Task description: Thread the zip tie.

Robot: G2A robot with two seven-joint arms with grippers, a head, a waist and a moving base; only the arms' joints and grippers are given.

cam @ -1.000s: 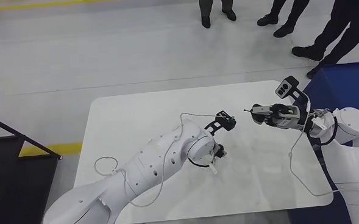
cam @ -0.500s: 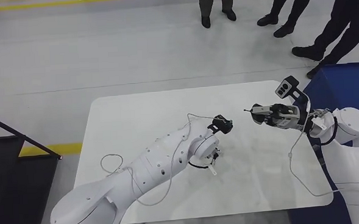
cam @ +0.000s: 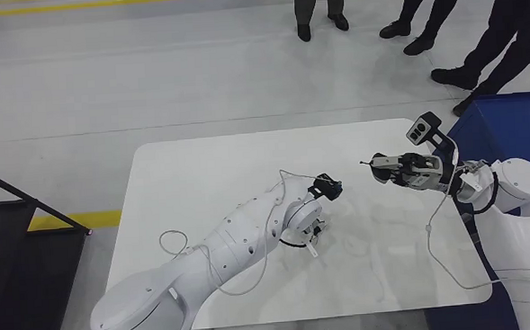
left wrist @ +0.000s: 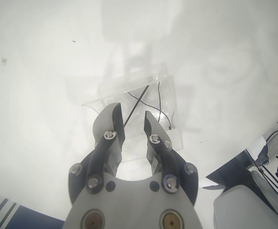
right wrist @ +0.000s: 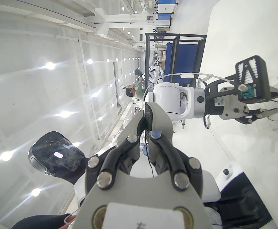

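In the left wrist view my left gripper [left wrist: 133, 121] hangs open just above a clear plastic tray [left wrist: 173, 134] on the white table. Three thin black zip ties [left wrist: 139, 102] lie crossed inside the tray, one running between my open fingers [left wrist: 117, 121]. From the top view this gripper [cam: 313, 243] points down near the table's middle. My right gripper [cam: 374, 166] is held in the air to the right of it, shut on a black zip tie [right wrist: 150, 161] whose strand runs down between the fingers. A short end [cam: 363, 163] sticks out past the tips.
The white table [cam: 203, 186] carries little beyond the tray. A loose white cable [cam: 446, 264] lies near its right edge. Blue panels [cam: 506, 125] stand beside the right arm, and people stand on the floor behind the table.
My left arm has drawn its wrist slightly back and down toward the tray, with its elbow swinging right. The right arm and its zip tie have stayed put.
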